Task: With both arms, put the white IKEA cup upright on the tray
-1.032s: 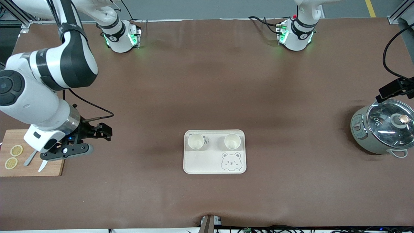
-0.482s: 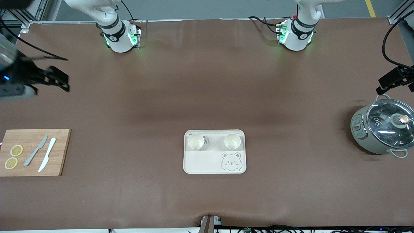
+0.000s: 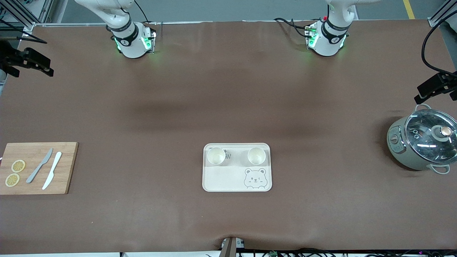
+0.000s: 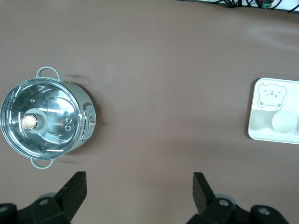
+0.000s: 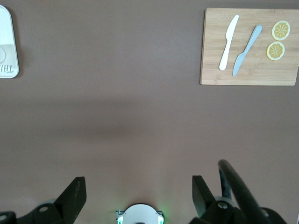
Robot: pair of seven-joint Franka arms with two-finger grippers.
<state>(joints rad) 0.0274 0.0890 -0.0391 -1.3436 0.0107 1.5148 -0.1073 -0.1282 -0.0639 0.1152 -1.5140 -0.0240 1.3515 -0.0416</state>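
Both pincers stand spread wide and empty: the left gripper (image 4: 139,186) hangs high over bare table beside the lidded pot (image 3: 423,144), the right gripper (image 5: 139,189) high over the table's right-arm end. Two white cups (image 3: 216,156) (image 3: 256,155) stand upright on the tray (image 3: 225,180), mid-table. Only the right wrist view shows the fingers (image 5: 74,193) over its arm's base; the cutting board (image 3: 64,167) carries two knives and lemon slices.

Count: 2 cups (image 3: 216,156) (image 3: 256,155), 1 tray (image 3: 225,180), 1 board (image 3: 66,160), 2 knives (image 3: 39,165) (image 3: 52,170), 2 lemon slices (image 3: 18,166) (image 3: 12,180), 1 lidded pot (image 3: 421,142), 2 arm bases (image 3: 132,41) (image 3: 326,37).
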